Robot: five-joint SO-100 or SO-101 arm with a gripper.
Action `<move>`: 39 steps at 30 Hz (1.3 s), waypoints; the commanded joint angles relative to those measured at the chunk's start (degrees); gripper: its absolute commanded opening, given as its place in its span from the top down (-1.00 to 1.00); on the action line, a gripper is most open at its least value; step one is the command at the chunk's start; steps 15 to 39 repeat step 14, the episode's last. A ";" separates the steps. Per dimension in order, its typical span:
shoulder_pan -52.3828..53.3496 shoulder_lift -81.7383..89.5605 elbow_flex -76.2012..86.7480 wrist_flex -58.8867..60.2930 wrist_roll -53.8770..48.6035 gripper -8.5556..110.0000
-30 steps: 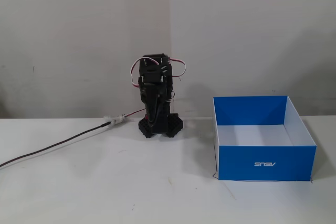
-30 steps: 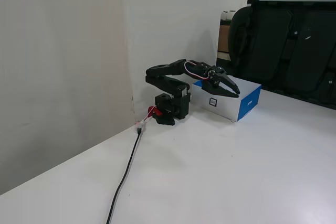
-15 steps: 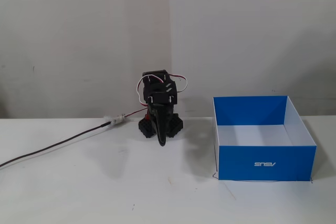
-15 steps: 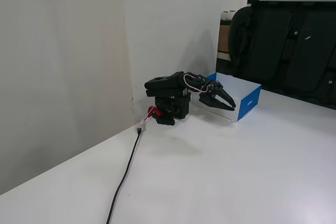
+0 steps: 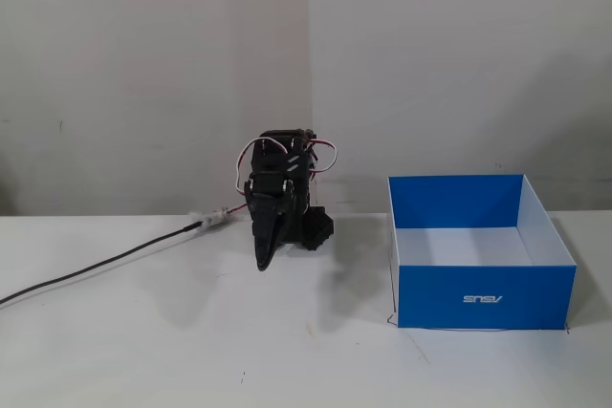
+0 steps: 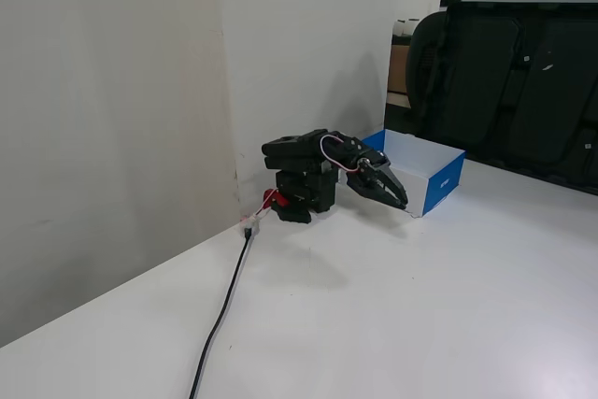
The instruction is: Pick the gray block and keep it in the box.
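Box [image 5: 483, 298] beside lowered, closed gripper [image 5: 261, 265].

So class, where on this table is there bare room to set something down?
The table is bare in front of the cable and arm, and between the gripper and the box. The box's white floor also looks empty. It's tight only around the arm's base.

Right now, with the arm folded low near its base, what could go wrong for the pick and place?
1. No gray block shows in either fixed view, so the pincer has no visible target; the attempt may stall.
2. In a fixed view the pincer points mostly forward, a little way above the white table; a further drop could jab it.
3. The box sits off to the right in that view; a low sweep toward it could hit its wall.
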 commanded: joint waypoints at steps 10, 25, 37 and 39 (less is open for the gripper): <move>-0.44 8.96 0.44 -0.97 0.00 0.85; -0.44 8.96 0.44 -0.97 0.00 0.85; -0.44 8.96 0.44 -0.97 0.00 0.85; -0.44 8.96 0.44 -0.97 0.00 0.85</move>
